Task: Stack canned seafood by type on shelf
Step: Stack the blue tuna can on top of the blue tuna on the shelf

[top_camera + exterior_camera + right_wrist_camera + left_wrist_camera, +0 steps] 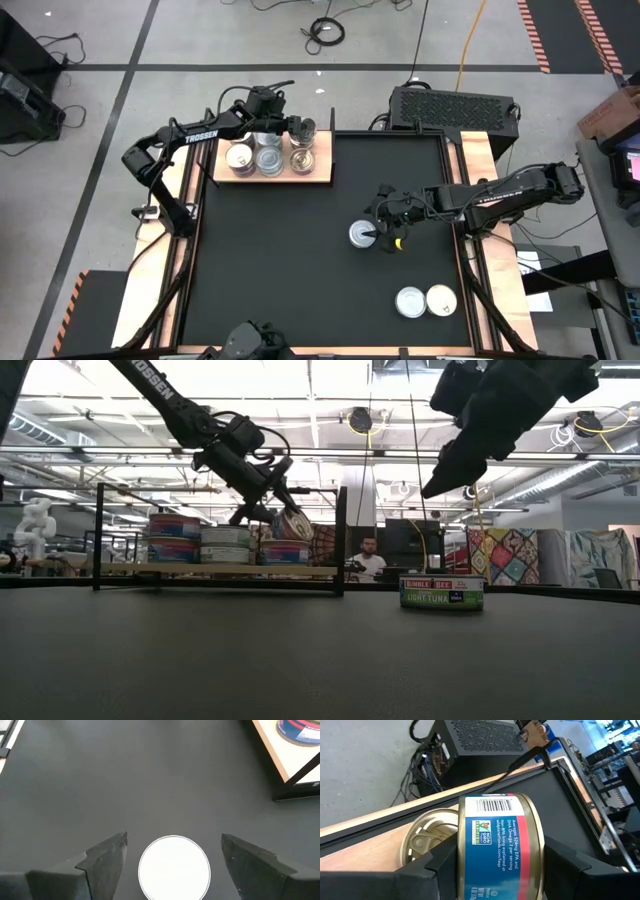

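High view: shelf (pixel 322 172) sits at the mat's (pixel 280 260) far left corner, carrying tins in more than three spots; left gripper (pixel 298 127) is over the shelf's right end, above the gold tin (pixel 303 158). Right gripper (pixel 378 226) hangs over a lone tin (pixel 362 235) on the mat, well right of and nearer than the shelf. Two more tins, a silvery one (pixel 410 301) and a cream one (pixel 441 299), sit touching near the mat's near right corner, far from the shelf. Low view: left gripper (pixel 272 508) holds a tilted tin (pixel 292 525) just above the shelf's single right tin; the left and middle stacks on the shelf (pixel 215 569) look two high. The lone tin's (pixel 441 593) label reads "Light Tuna"; right gripper (pixel 450 460) is above it, clear of it. Left wrist view: fingers (pixel 440 865) clamped on a tin (pixel 497 845) by its sides, label facing the camera, with a gold tin top (pixel 427 837) on the shelf just beyond. Right wrist view: fingers (pixel 107 852) spread wide, straddling the white-topped tin (pixel 174 867) without touching; shelf corner (pixel 272 750) at the far edge.
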Controlling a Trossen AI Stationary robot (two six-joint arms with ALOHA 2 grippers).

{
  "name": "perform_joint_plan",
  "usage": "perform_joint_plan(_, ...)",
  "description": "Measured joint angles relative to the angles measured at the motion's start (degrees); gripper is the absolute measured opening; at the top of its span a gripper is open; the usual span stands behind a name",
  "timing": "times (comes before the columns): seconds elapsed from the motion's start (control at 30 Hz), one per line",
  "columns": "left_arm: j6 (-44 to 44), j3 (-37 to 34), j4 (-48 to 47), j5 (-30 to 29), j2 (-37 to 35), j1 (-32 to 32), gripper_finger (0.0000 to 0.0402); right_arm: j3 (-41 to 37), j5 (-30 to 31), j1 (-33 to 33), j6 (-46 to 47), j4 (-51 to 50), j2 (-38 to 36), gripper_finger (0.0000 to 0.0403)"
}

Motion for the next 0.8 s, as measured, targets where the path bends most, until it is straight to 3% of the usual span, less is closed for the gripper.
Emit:
perform_joint_plan(0.3,-0.21,0.0,0.27,1.54,0.0,0.7,0.02,0.0,0.0,-0.02,-0.17,3.33,0.02,0.0313)
perform_joint_plan(0.8,4.7,0.0,0.99,4.06,-0.55,1.14,0.0224,0.0,0.0,-0.01,0.0,3.25,0.02,0.0313)
